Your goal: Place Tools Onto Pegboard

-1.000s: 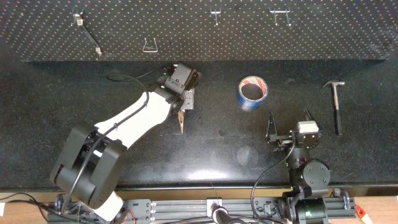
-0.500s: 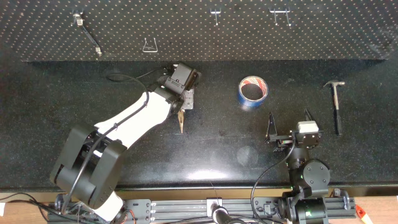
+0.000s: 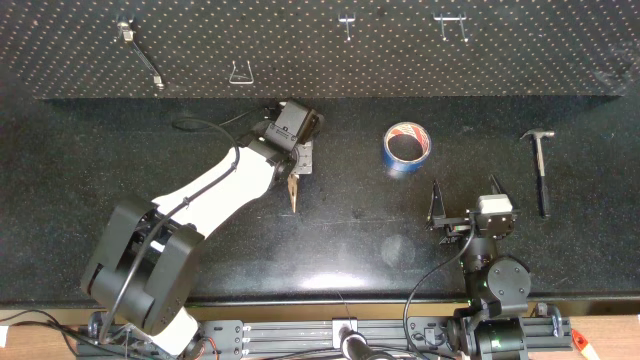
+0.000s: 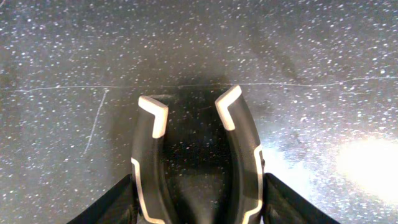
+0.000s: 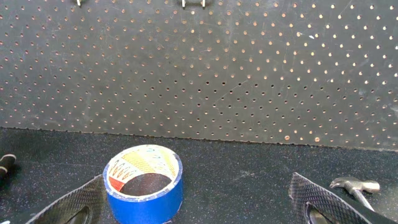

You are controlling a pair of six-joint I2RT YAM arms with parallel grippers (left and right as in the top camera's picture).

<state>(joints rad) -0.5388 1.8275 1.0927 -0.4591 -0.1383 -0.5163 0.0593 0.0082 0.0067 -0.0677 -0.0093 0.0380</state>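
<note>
Black perforated pegboard runs across the 12 o'clock side of the worktop, and only one tool hangs on it: a wrench up at 10 o'clock. By my reading the job is barely a third done. A wire triangle hook at 11 o'clock and two metal hooks between 12 and 1 o'clock carry nothing yet.

Two items lie on the worktop. A blue tape roll sits at 2 o'clock, a hammer lies at 3 o'clock, and a pointed hand tool is held up just off centre toward 10 o'clock; I cannot tell what kind it is.

The left gripper hangs low over the speckled surface, its two fingers closed on that pointed tool. The right gripper rests at 5 o'clock near its base, fingers spread wide and holding nothing, facing the tape roll and the board.

No bin, tray or box is present; the only hollow is the tape roll's core, and nothing sits inside it.
</note>
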